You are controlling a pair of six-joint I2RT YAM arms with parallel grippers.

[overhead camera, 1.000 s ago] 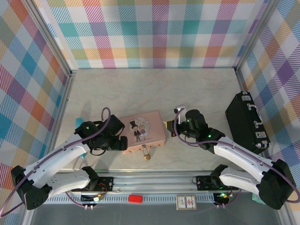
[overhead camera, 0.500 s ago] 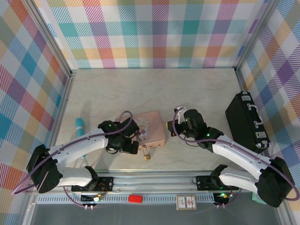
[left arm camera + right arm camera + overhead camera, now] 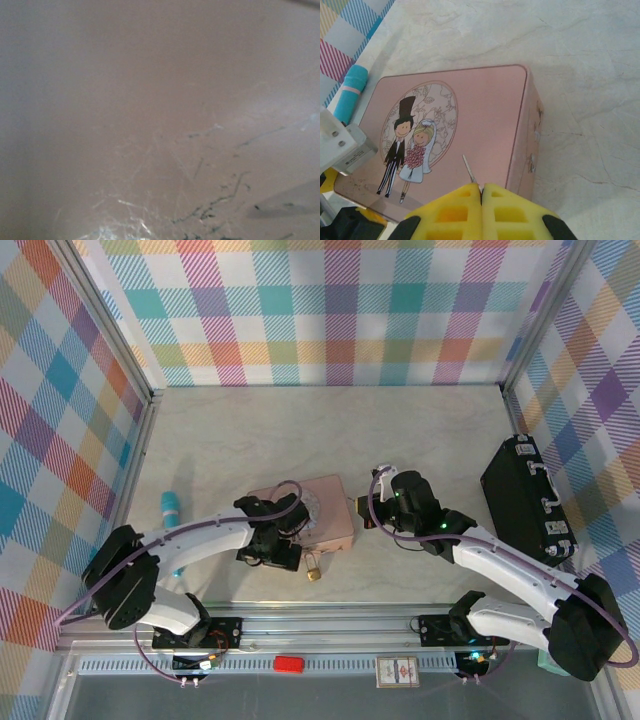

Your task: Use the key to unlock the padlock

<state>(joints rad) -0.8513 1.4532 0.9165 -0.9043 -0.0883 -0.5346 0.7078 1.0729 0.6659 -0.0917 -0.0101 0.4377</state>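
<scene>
Left arm bent from lower left toward frame centre, left gripper (image 3: 283,552) low, its opening unclear, right arm angling in from lower right, right gripper (image 3: 481,188) clamped on the key (image 3: 469,170)

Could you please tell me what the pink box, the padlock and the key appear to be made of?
The pink box: probably painted tin, smooth, softly glossy, with a printed picture. The padlock: looks like brass, gold-coloured, too small to confirm. The key: seemingly thin grey metal, pinched in the shut right pincer.
</scene>
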